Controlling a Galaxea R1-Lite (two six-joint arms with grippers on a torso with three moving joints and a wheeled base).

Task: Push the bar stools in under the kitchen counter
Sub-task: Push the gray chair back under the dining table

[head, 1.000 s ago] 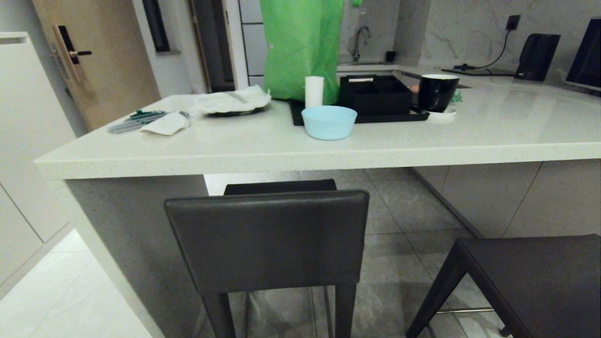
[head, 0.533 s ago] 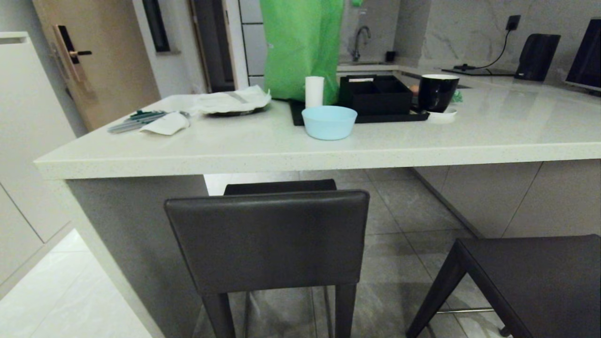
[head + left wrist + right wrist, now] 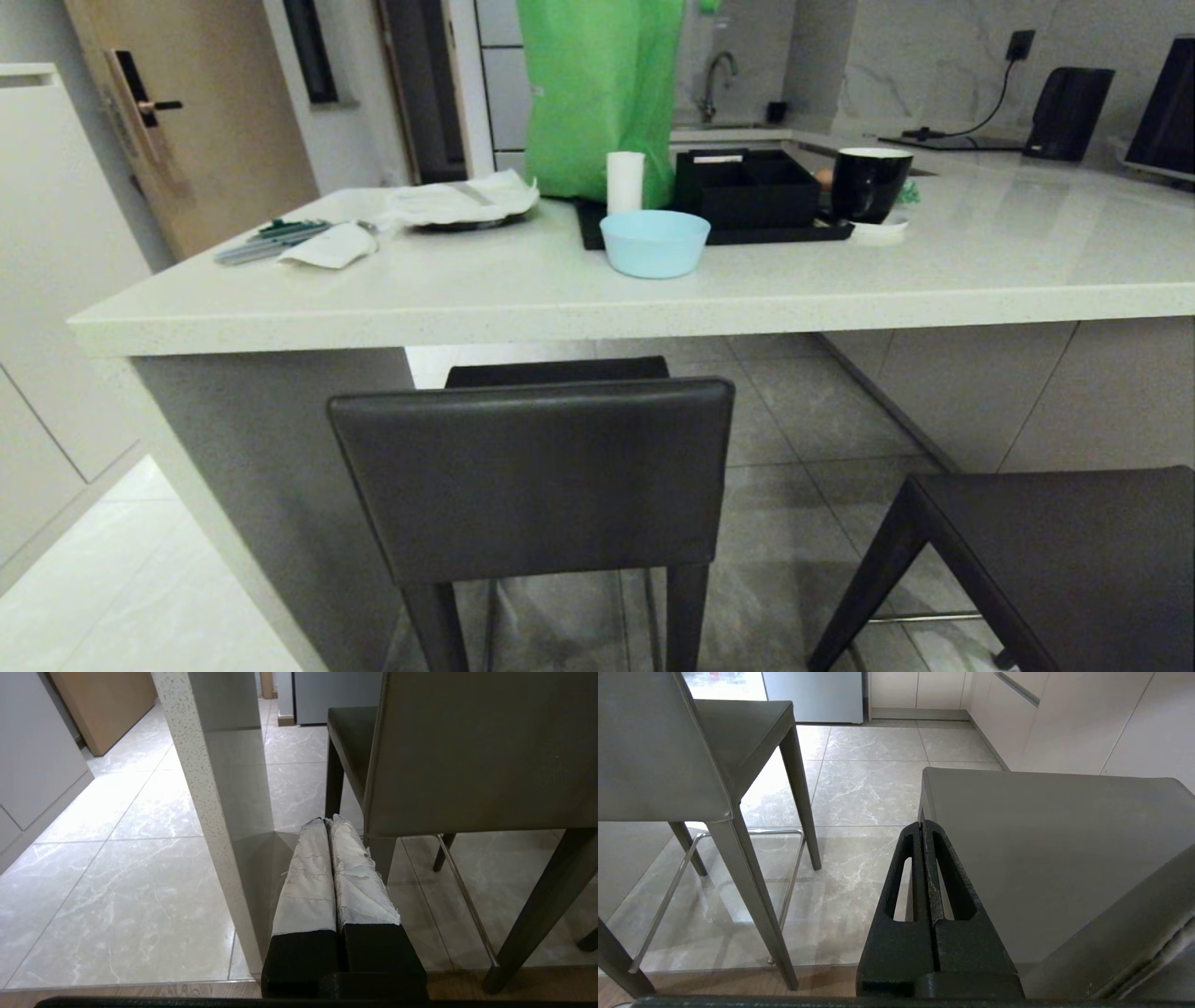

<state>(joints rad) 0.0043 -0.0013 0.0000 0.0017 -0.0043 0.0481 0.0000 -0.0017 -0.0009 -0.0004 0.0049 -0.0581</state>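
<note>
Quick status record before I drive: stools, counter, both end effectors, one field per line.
left stool: backrest toward the robot, seat partly under the kitchen counter
right stool: clear of the counter edge, not pushed in
left end effector: shut, empty, low beside left stool
right end effector: shut, empty, low by right stool's seat

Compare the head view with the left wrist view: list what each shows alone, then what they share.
Head view only: the kitchen counter top with a blue bowl, green bag, black mug, plus the second bar stool.

Left wrist view only: the shut left end effector low beside the counter's side panel.

Both: the near bar stool and the tiled floor.
</note>
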